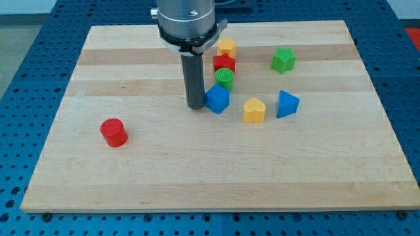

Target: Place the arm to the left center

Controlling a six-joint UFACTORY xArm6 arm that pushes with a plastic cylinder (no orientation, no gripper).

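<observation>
My tip [196,106] rests on the wooden board [131,177] near its middle, touching or almost touching the left side of a blue cube-like block [218,99]. Above that block stand a green cylinder [225,78], a red block [224,63] and a yellow block [227,46] in a column. A yellow heart-shaped block [254,110] and a blue triangular block [287,103] lie to the right. A green star-shaped block [283,59] is at the upper right. A red cylinder [113,132] sits alone at the view's left.
The board lies on a blue perforated table [26,72]. The arm's grey housing [187,23] hangs over the board's top edge.
</observation>
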